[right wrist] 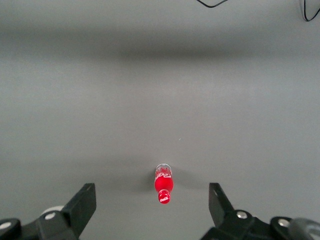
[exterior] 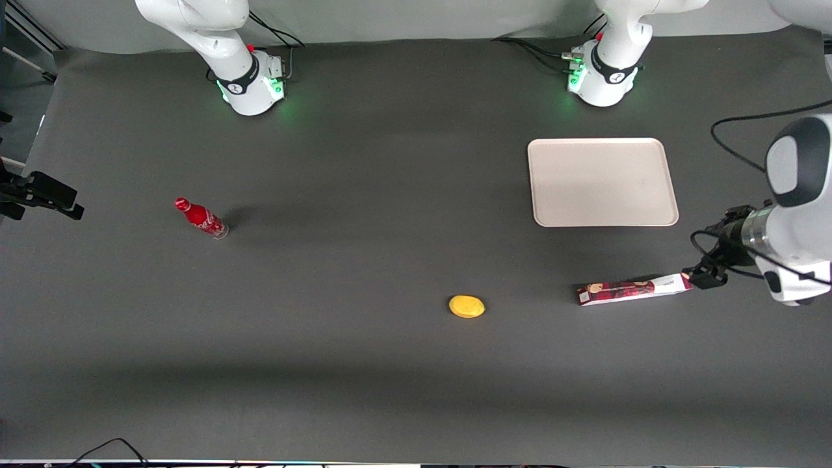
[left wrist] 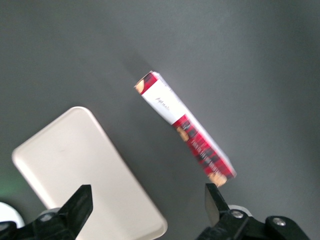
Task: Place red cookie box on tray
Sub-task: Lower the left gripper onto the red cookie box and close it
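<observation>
Tool [exterior: 705,276] hung spread and empty beside the white end of the red cookie box [exterior: 632,290], which lay on the bench [exterior: 364,364] near the working arm's edge, the tray [exterior: 601,182] bare, grasp and transfer both undone.

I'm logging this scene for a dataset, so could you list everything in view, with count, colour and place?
red cookie box: one, dark red with a white end, lying on the table nearer the front camera than the tray, toward the working arm's end.
tray: one, off-white, bare, near the working arm's base.
red bottle: one, red, toward the parked arm's end.
yellow object: one, yellow, flat and round, beside the box.
table: one, dark grey.
grippers: two, black fingers, one open, at the box's white end, holding nothing, the other on the parked arm.
</observation>
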